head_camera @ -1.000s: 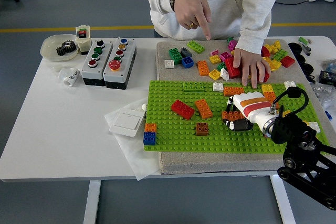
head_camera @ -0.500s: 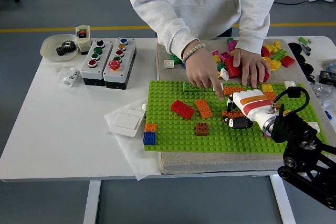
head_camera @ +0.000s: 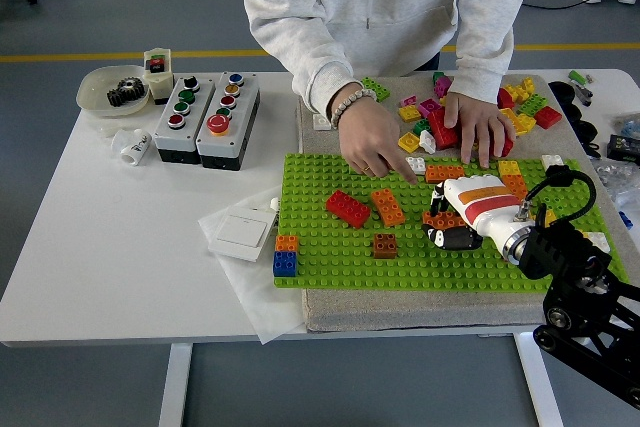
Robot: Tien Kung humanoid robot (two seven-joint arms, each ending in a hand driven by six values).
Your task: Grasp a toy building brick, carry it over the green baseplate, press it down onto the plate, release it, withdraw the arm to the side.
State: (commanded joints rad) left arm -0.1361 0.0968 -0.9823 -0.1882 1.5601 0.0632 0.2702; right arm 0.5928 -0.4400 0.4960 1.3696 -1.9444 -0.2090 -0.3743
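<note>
Right hand (head_camera: 452, 230) comes in from the lower right, low over the green baseplate (head_camera: 330, 257), fingers curled down on an orange brick (head_camera: 440, 219) that sits on the studs; whether the brick is fully seated can't be told. Left hand not in view. Nearer the front edge of the plate sit a blue-and-orange stack (head_camera: 286, 257) and a brown brick (head_camera: 385, 245); further in, a red brick (head_camera: 348, 208) and another orange brick (head_camera: 388, 207). Just beyond, a person's hand (head_camera: 375, 144) points down onto the plate close to the robot's fingers, the person's other hand (head_camera: 478, 127) resting on the loose brick pile (head_camera: 520, 107) at the far side of the counter. Risk: collision with the pointing hand when the arm withdraws, or the brick lifting off with the fingers if not pressed home.
</note>
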